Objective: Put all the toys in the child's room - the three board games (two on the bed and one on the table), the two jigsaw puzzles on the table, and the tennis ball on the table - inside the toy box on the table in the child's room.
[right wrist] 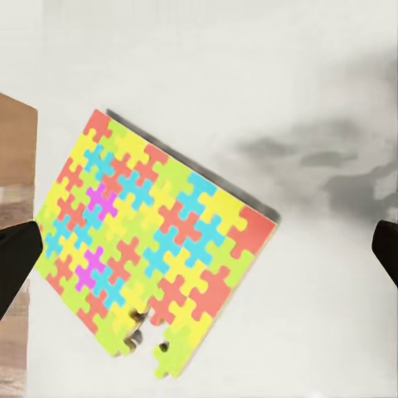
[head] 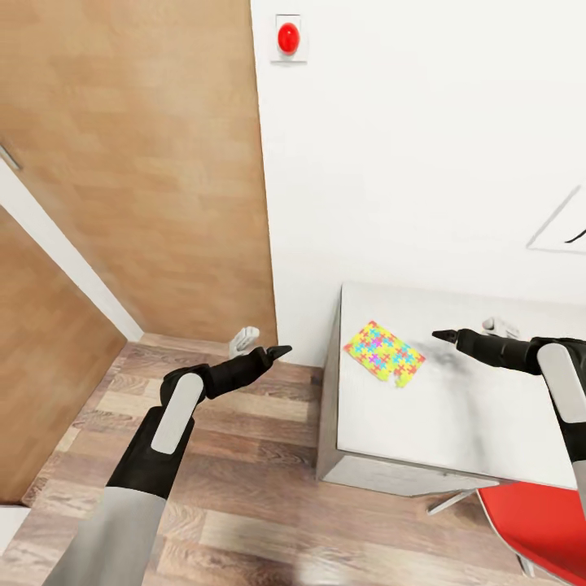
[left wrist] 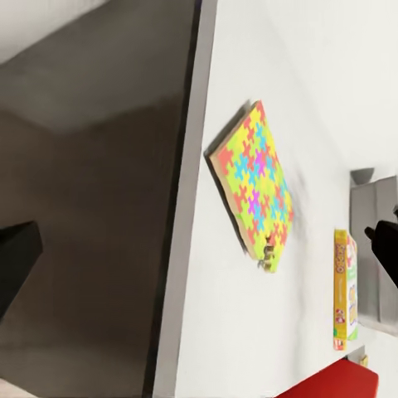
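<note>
One jigsaw puzzle (head: 384, 352), a thin square of yellow, pink, green and blue pieces, lies flat near the left end of the pale grey table (head: 439, 423). My right gripper (head: 470, 330) hovers open over the table just right of it. In the right wrist view the puzzle (right wrist: 153, 245) lies ahead, between the spread fingertips (right wrist: 16, 265). My left gripper (head: 260, 346) is open over the floor, left of the table. The left wrist view shows the puzzle (left wrist: 253, 186) and, farther along the table, a flat board game (left wrist: 344, 286) beside a grey wall, perhaps the toy box (left wrist: 373, 240).
A wooden door (head: 146, 163) fills the left, and a white wall with a red button (head: 288, 38) stands behind the table. A red chair (head: 537, 521) sits at the table's near right corner. Wood floor (head: 244, 472) lies under my left arm.
</note>
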Motion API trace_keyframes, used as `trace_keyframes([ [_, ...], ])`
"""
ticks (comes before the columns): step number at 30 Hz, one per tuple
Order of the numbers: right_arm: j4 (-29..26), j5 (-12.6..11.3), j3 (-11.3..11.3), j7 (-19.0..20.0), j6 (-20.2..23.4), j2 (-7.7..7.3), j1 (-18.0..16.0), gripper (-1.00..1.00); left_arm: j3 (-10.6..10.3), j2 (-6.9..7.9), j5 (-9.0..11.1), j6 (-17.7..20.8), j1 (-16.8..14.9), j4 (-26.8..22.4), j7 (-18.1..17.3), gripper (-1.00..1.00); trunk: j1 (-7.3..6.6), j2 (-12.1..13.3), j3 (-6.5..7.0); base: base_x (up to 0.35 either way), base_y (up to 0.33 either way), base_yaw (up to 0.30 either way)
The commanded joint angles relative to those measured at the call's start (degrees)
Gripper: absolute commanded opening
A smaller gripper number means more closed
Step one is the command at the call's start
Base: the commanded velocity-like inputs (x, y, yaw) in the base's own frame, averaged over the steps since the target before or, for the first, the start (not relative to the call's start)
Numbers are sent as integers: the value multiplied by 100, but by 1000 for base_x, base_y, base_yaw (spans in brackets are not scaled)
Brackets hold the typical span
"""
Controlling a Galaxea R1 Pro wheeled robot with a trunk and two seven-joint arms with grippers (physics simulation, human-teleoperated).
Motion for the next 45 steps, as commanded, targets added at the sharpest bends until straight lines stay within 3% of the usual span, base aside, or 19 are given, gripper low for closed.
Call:
trace_keyframes([
  [1, 7, 52, -9, 62, 29, -4, -4, 100, 6, -2, -18, 22, 1, 9, -18, 100, 5, -8, -7, 251, 209, 0],
  [12, 245, 27, -37, 133, 29, -44, -4, 100, 2, -8, -99, -79, 23, 187, -8, 100, 5, -8, -7, 199, 156, 0],
  [26, 973, 24, -65, 501, 29, -134, -13, 100, -57, -60, -284, -673, -36, 1219, -12, 100, 5, -8, -7, 39, 30, 0],
  [45, 1373, 15, -57, 709, 29, -331, 31, 100, -207, -75, -309, -994, -49, 1547, -11, 100, 5, -8, -7, 4, 3, 0],
])
